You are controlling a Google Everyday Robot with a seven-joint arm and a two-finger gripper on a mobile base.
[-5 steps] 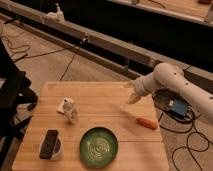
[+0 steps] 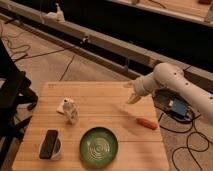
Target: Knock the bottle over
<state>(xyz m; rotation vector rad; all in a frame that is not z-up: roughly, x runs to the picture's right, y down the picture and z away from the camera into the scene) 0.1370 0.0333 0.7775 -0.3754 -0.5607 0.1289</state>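
The small clear crinkly plastic bottle (image 2: pixel 71 112) stands upright on the left part of the wooden table (image 2: pixel 100 95). A flat white square piece (image 2: pixel 63 105) lies just behind it. My gripper (image 2: pixel 132 95) is at the end of the white arm (image 2: pixel 170 80) that reaches in from the right. It hangs above the table's back right area, well to the right of the bottle and apart from it.
A white cup (image 2: pixel 51 148) with a black phone in it stands at the front left. A green plate (image 2: pixel 99 146) lies at the front middle. An orange carrot-like piece (image 2: pixel 147 123) lies at the right edge. Cables and a blue box (image 2: pixel 177 107) lie on the floor to the right.
The gripper has not moved. The bottle and the other things have not moved.
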